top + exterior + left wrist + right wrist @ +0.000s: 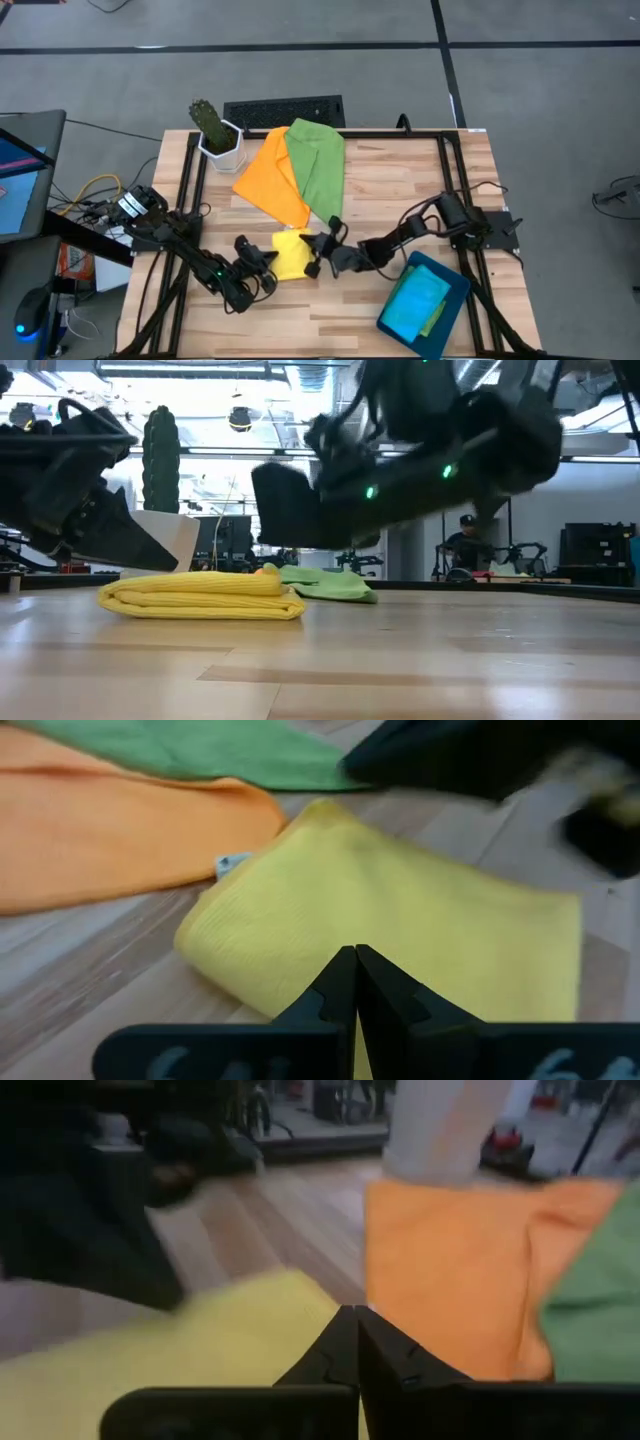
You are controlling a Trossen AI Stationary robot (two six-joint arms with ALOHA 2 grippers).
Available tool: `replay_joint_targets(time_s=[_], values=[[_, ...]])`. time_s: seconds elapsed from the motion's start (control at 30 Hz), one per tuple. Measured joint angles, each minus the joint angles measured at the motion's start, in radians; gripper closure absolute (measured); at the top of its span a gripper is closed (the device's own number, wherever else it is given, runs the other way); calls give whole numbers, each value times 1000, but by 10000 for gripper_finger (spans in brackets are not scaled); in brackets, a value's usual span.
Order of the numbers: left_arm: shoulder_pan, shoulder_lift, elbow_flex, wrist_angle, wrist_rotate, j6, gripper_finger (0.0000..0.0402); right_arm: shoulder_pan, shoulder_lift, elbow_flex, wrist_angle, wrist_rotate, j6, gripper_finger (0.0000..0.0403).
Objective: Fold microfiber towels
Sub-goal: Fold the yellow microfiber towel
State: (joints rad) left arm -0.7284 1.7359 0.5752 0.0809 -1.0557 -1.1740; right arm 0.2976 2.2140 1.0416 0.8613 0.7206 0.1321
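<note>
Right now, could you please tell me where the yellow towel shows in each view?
High view: yellow towel lies at the table's middle front, between the two tools.
Low view: folded, left of centre.
Left wrist view: fills the middle.
Right wrist view: lower left.
Shared landmark: the orange towel beside it.

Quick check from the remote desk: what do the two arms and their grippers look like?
Both arms are dark jointed links with black cables looping along them. The left gripper and right gripper have black wedge-shaped fingers. Small green indicator lights glow on the arms.
</note>
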Motion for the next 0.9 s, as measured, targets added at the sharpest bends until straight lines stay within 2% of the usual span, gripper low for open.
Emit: replay_joint_targets(time_s=[0.2,0.37,0.47,0.7,0.83,0.9], values=[[0,0,-57,112,-14,-25,401,62,-21,0,-1,-5,-21,385],[0,0,-76,171,-32,9,401,89,47,1,77,-191,-9,374],[0,0,-76,173,-31,9,401,101,95,18,124,-250,-9,380],[0,0,-76,184,-31,23,401,103,172,35,128,-241,71,386],[0,0,-76,314,-40,116,401,111,152,34,101,-233,74,374],[0,0,-75,386,-39,195,401,115,118,28,66,-195,45,373]])
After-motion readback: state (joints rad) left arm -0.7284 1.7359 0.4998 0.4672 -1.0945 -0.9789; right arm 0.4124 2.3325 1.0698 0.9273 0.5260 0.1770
